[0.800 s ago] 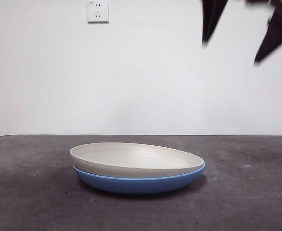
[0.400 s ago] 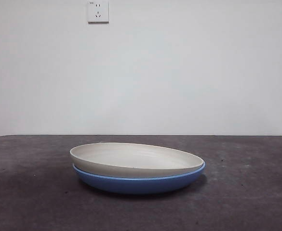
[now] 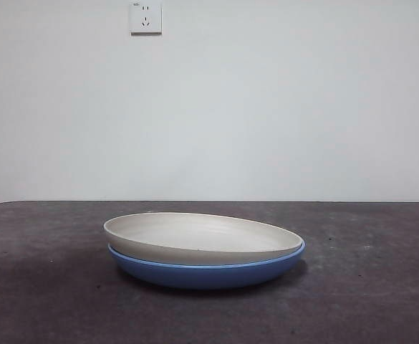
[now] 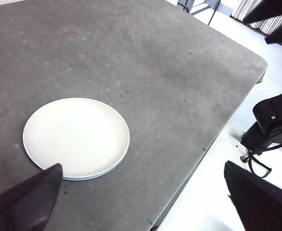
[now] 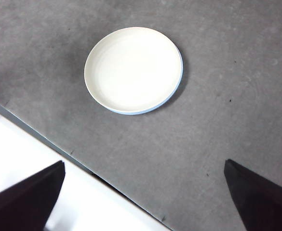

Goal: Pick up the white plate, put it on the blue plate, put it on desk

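Two plates stacked | matte cream white plate (image 3: 202,236) nests in glossy blue plate (image 3: 205,271) on speckled grey desk (image 3: 367,287) | left gripper (image 4: 145,202) and right gripper (image 5: 143,199) both gape wide, high above, empty

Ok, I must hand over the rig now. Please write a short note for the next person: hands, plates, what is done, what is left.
Left hand: open, empty, high above the table.
Right hand: open, empty, also raised.
The round matte off-white plate lies on the round glossy blue plate, slightly tilted, on the dark grey speckled desk.
Done: stacking.
Left: nothing.
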You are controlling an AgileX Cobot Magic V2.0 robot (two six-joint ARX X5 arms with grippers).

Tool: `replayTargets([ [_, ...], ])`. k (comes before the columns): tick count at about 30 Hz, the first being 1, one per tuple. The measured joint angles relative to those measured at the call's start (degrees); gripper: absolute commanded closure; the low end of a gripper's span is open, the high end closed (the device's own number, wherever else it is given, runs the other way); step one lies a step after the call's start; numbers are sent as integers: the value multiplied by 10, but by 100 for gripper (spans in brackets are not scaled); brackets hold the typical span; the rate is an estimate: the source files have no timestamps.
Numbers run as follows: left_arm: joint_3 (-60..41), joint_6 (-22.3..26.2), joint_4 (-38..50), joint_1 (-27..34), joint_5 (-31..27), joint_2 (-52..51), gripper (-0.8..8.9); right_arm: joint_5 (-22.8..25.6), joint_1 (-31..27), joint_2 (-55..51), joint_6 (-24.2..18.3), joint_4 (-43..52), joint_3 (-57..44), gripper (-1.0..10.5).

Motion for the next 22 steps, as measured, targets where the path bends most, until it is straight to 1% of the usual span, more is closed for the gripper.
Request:
replayTargets([
  [4, 0, 0, 0, 0, 0, 0, 218, 0, 0, -37, 0, 1, -50, 379],
  [7, 0, 0, 0, 0, 0, 0, 218, 0, 0, -51, 1, 20, -80, 379],
  [15, 0, 0, 0, 0, 0, 0, 220, 0, 0, -56, 2, 42, -84, 379],
  [17, 0, 0, 0, 0, 0, 0, 239, 0, 0, -56, 2, 47, -84, 395],
  [18, 0, 0, 0, 0, 0, 0, 293, 0, 0, -56, 2, 49, -84, 450],
  [20, 0, 0, -1, 0, 0, 0, 588, 0, 0, -56, 3, 49, -84, 740],
  [21, 0, 0, -1, 0, 0, 0, 747, 0, 0, -56, 4, 49, -84, 907],
  [22, 0, 0, -3, 0, 0, 0, 801, 0, 0, -56, 4, 49, -84, 940],
])
